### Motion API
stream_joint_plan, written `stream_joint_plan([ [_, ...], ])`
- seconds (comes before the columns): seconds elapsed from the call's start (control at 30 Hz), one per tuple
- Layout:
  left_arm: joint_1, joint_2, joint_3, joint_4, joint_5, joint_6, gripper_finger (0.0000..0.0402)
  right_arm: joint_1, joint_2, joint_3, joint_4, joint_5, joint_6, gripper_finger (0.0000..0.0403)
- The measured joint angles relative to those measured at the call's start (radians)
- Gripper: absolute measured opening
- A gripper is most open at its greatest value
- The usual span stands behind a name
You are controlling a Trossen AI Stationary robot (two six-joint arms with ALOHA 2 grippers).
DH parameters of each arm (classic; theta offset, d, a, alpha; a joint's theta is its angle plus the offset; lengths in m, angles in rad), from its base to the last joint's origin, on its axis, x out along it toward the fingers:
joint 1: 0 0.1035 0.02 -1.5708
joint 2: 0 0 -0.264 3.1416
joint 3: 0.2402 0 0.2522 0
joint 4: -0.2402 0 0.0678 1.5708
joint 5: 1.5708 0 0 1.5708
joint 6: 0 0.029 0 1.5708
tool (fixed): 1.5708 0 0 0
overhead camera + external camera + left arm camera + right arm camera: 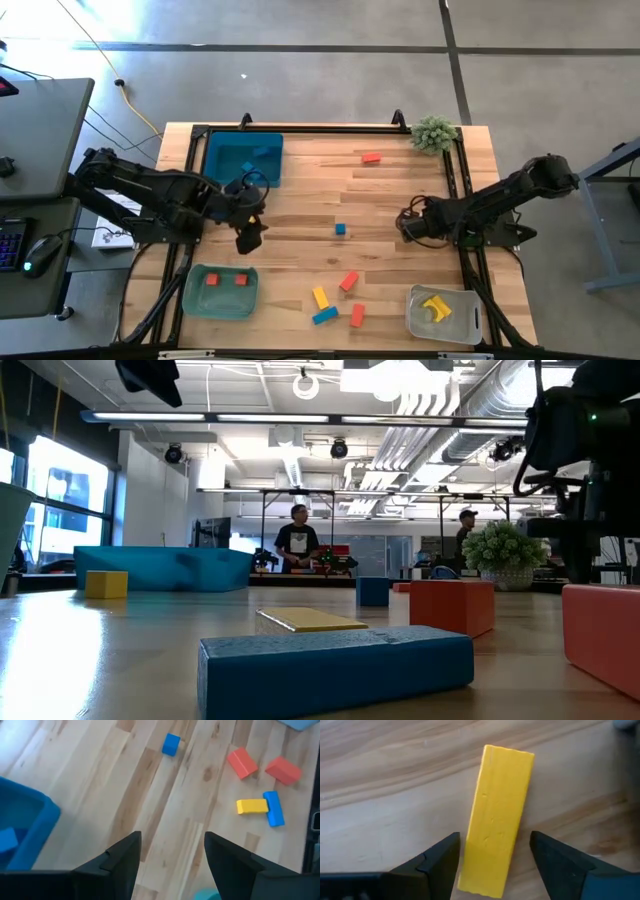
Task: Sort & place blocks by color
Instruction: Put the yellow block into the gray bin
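My right gripper (pixel 494 840) is open and points down over a yellow bar block (pixel 503 795) that lies flat on the table. One finger stands on each side of the bar, with a small gap to it. In the high view this gripper (pixel 408 222) hides the bar. My left gripper (pixel 172 847) is open over bare wood between the blue bin (pixel 243 158) and the green bin (pixel 220 291), and it holds nothing. Loose blocks lie at mid-table: a blue cube (pixel 340 229), a red block (pixel 348 281), a yellow bar (pixel 320 297), a blue bar (pixel 324 316) and another red one (pixel 357 315).
A red block (pixel 371 157) lies near the far edge beside the small plant (pixel 433 132). The blue bin holds blue blocks, the green bin two red ones, and the clear bin (pixel 443 312) yellow pieces. In the low view, a yellow block (pixel 105 583) sits before the blue bin. People stand in the room beyond.
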Motion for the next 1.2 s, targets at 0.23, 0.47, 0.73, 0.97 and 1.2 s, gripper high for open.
stream_joint_plan([
  [0.23, 0.035, 0.0, 0.0, 0.0, 0.0, 0.074, 0.0207, 0.01, 0.001, 0.003, -0.011, -0.014, -0.01, 0.0128],
  [0.47, 0.075, 0.0, 0.0, -0.001, 0.0, 0.076, 0.0207, 0.009, 0.002, 0.015, -0.005, -0.033, -0.119, 0.0094],
  [0.73, 0.103, 0.0, 0.0, 0.0, 0.0, 0.051, 0.0207, 0.035, 0.004, 0.154, -0.005, -0.062, -0.371, 0.0094],
  [0.97, 0.115, 0.001, 0.0, 0.002, 0.0, -0.068, 0.0207, 0.147, 0.003, 0.324, -0.024, -0.056, -0.577, 0.0094],
  [1.2, 0.114, 0.011, -0.001, 0.065, 0.0, -0.183, 0.0207, 0.28, 0.003, 0.477, -0.032, -0.058, -0.733, 0.0094],
])
